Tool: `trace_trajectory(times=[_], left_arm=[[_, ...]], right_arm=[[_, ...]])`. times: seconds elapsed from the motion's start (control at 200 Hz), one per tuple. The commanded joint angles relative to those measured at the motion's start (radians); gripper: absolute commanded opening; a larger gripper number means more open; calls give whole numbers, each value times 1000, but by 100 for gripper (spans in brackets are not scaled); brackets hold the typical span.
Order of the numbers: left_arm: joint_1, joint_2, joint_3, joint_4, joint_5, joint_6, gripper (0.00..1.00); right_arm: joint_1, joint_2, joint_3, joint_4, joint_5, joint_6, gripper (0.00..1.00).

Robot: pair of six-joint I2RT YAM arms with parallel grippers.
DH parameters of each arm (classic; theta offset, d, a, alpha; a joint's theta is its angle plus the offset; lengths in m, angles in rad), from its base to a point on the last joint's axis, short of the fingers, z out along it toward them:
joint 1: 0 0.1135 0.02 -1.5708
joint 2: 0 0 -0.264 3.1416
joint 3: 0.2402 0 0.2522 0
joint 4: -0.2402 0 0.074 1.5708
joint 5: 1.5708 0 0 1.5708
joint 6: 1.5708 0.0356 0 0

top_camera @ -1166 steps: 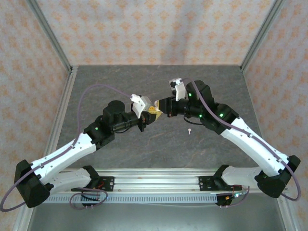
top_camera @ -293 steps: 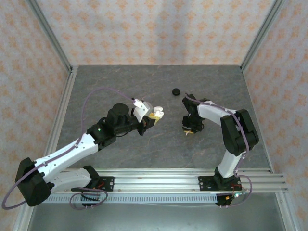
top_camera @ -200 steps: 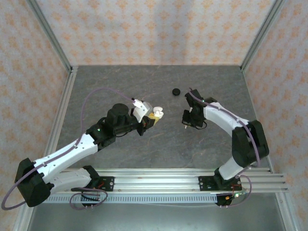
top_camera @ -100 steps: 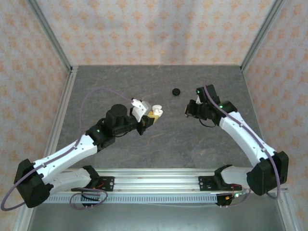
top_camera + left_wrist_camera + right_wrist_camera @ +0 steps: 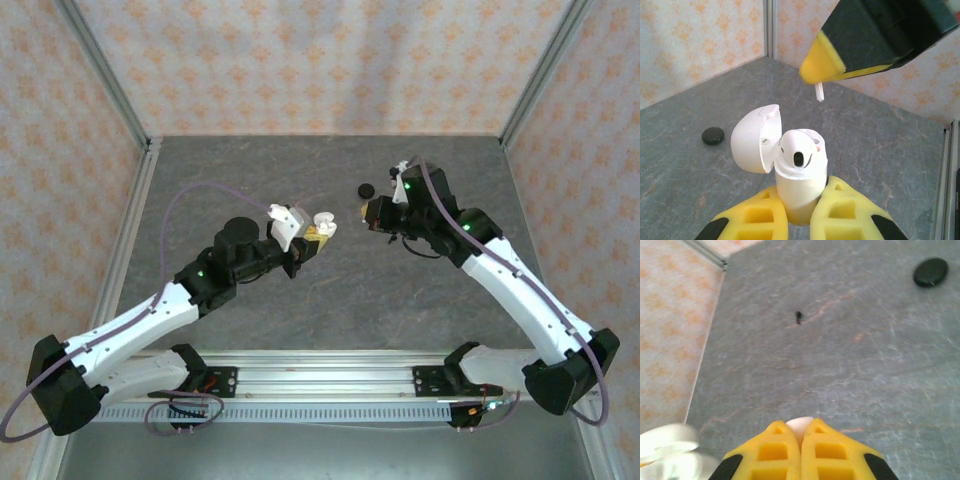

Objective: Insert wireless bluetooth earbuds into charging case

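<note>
My left gripper (image 5: 318, 236) is shut on the white charging case (image 5: 800, 175), holding it upright above the table. Its lid (image 5: 752, 137) hangs open to the left, and one white earbud (image 5: 797, 150) sits in a slot. My right gripper (image 5: 366, 213) hovers just right of and above the case, shut on a second white earbud (image 5: 800, 423). In the left wrist view its stem (image 5: 818, 91) pokes down from the right gripper's fingers (image 5: 825, 62). A tiny black item that looks like an earbud (image 5: 798, 316) lies on the table.
A small round black disc (image 5: 366, 191) lies on the grey table just behind the two grippers, also seen in the wrist views (image 5: 713, 135) (image 5: 930, 271). Patterned walls with metal posts enclose the table on three sides.
My right arm rose from the table at the right and swung left toward the case, carrying the white earbud. My left gripper shifted the case slightly farther back.
</note>
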Motion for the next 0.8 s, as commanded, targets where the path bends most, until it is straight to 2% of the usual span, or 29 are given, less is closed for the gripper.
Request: trace_trajectory(times=[0.0, 0.425, 0.796], left_arm=[[-10, -36, -9, 37, -24, 15, 0], [-10, -83, -45, 120, -26, 52, 0], [-10, -85, -24, 120, 13, 140, 0]], right_arm=[[60, -32, 64, 14, 88, -63, 2], [217, -56, 121, 119, 104, -177, 1], [259, -101, 46, 266, 73, -227, 2]])
